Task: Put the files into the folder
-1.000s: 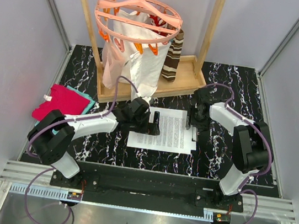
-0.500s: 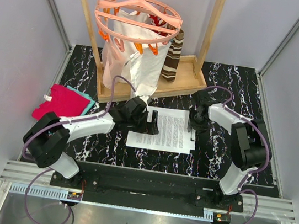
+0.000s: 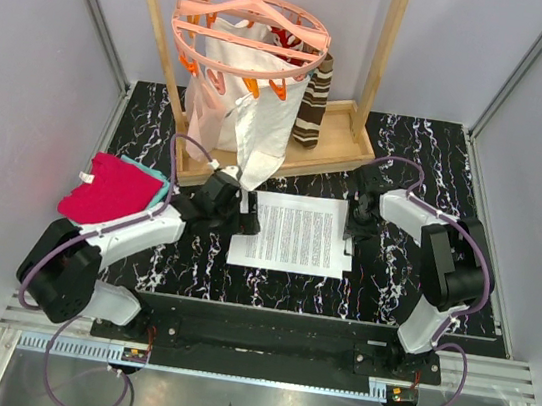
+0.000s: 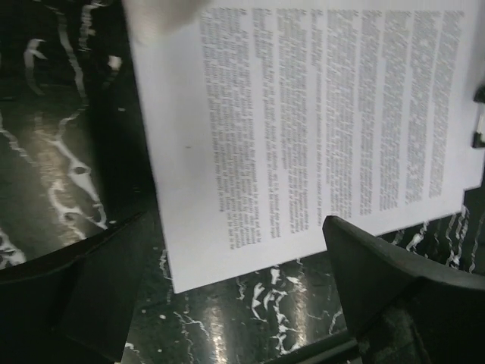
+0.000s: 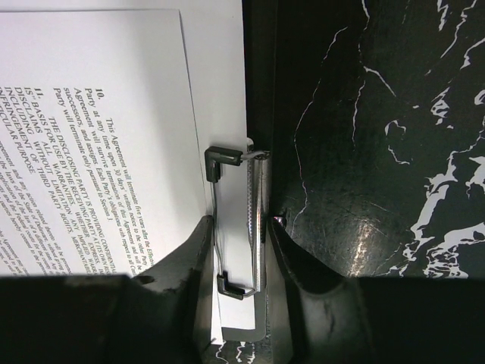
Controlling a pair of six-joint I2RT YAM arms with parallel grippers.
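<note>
The files [image 3: 294, 232] are white printed sheets lying flat at the table's middle; they also show in the left wrist view [image 4: 303, 114] and the right wrist view [image 5: 98, 136]. They lie on the black folder, of which only a plain strip [image 5: 259, 83] shows along their right edge, with a metal spring clip [image 5: 254, 220] on it. My right gripper [image 3: 352, 229] [image 5: 236, 235] is closed round that clip. My left gripper [image 3: 242, 214] [image 4: 235, 250] is open and empty, low over the sheets' left edge.
A wooden rack [image 3: 267, 157] stands behind the sheets, carrying a pink hanger ring [image 3: 249, 33], a white cloth bag [image 3: 248, 114] and a striped cloth [image 3: 313, 103]. Red-and-teal folded cloths [image 3: 112, 186] lie at the left. The table [image 3: 439, 156] is black marble with white veins.
My left gripper has drawn back leftwards off the sheets to their left edge. The sheets have shifted slightly left. The right gripper has stayed at the clip.
</note>
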